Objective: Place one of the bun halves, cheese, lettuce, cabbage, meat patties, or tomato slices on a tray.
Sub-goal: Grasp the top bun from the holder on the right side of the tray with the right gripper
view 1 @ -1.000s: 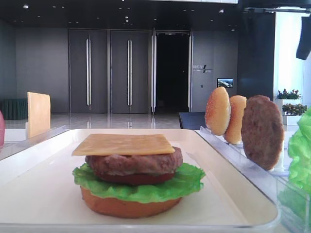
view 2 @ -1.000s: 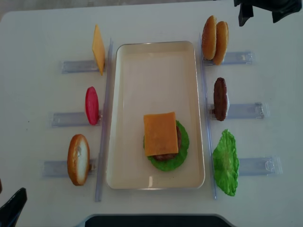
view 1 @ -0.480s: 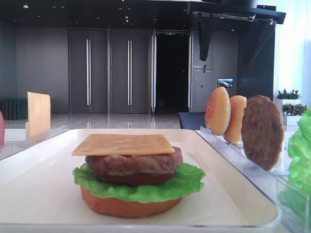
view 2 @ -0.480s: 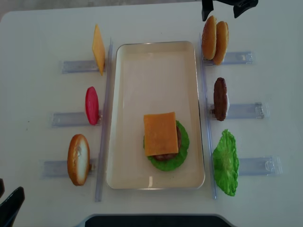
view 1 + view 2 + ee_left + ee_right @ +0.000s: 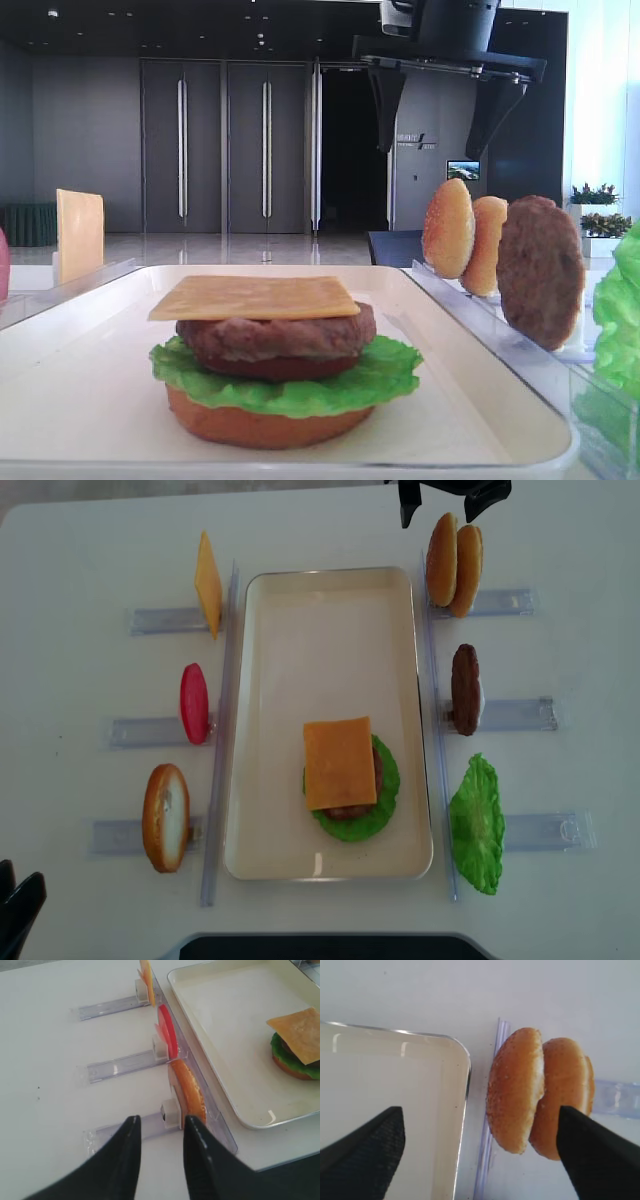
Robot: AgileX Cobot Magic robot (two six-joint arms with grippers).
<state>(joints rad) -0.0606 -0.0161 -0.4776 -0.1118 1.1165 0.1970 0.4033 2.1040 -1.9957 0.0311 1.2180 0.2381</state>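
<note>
Two sesame bun halves (image 5: pixel 441 560) (image 5: pixel 515 1090) stand on edge side by side in the back right rack. My right gripper (image 5: pixel 452 495) (image 5: pixel 440 115) (image 5: pixel 480 1115) hovers above them, open wide, one finger over the tray corner and the other beyond the outer bun, touching neither. The white tray (image 5: pixel 320 650) holds a stack topped by cheese (image 5: pixel 340 763) over a meat patty, tomato slice, lettuce and a flat bun. My left gripper (image 5: pixel 162 1122) (image 5: pixel 15 910) is raised at the near left, jaws partly open on nothing, just short of the bun half (image 5: pixel 189 1091) in the near left rack.
Clear racks flank the tray. On the left stand a cheese slice (image 5: pixel 207 584), a tomato slice (image 5: pixel 194 702) and a bun (image 5: pixel 165 817). On the right stand a patty (image 5: pixel 464 689) and a lettuce leaf (image 5: pixel 477 824). The tray's far half is bare.
My right gripper has swung left from the back right corner to above the two buns. The left gripper's jaws have narrowed.
</note>
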